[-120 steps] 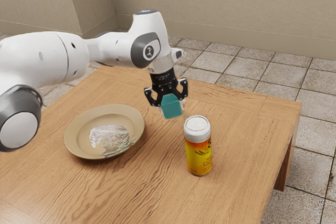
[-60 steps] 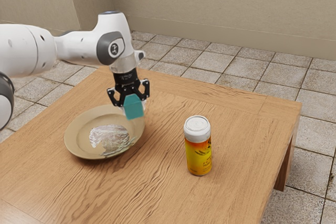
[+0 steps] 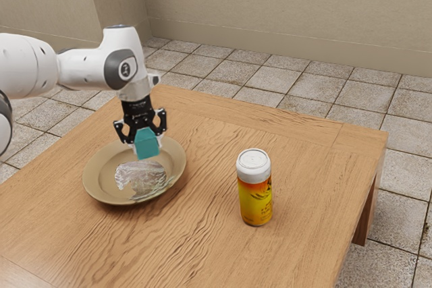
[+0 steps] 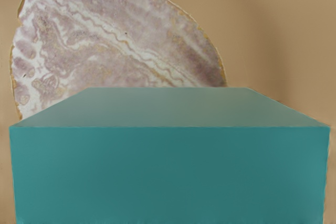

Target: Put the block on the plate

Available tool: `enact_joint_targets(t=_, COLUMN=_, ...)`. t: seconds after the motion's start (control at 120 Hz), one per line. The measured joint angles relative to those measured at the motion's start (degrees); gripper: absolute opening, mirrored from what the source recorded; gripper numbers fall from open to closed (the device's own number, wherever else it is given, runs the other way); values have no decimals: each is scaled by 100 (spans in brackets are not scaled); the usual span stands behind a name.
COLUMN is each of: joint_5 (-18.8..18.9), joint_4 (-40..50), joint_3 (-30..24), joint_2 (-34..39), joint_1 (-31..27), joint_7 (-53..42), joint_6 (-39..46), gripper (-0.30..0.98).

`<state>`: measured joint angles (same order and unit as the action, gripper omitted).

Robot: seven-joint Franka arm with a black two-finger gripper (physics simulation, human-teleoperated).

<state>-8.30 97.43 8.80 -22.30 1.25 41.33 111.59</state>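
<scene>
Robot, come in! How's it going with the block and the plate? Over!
Gripper shut on teal block. Block held up over the plate, not set down. Shiny, stone-like thing lies on the plate, possibly in the way. Over.

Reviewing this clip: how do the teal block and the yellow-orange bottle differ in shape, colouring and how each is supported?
Shape: the block is box-shaped, while the bottle is a taller, upright cylinder.
Colouring: the block is plain teal; the bottle is printed yellow and orange under a white lid.
Support: the block is gripped in the hand, while the bottle stands on the table.
Shared: both are narrower than the plate.
</scene>
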Motion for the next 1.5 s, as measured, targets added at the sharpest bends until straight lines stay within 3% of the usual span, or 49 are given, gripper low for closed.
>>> enact_joint_targets(t=0.367, joint_5=37, joint_4=789, joint_3=-209, joint_2=363, joint_1=-586, joint_7=13, joint_6=57, gripper=38)
enact_joint_targets(t=0.75, joint_5=41, joint_4=747, joint_3=-253, joint_2=-29, joint_1=-761, joint_7=10, joint_6=210, gripper=39)
enact_joint_targets(t=1.092, joint_5=23, joint_4=748, joint_3=-343, joint_2=-54, joint_1=-792, joint_7=2, joint_6=386, gripper=60)
enact_joint_targets(t=1.283, joint_5=29, joint_4=784, joint_3=-402, joint_2=424, joint_1=-722, joint_7=-5, joint_6=283, gripper=65)
enact_joint_targets(t=1.5, joint_5=313, joint_4=749, joint_3=-670, joint_2=1152, joint_1=-695, joint_7=-127, joint_6=-119, gripper=67)
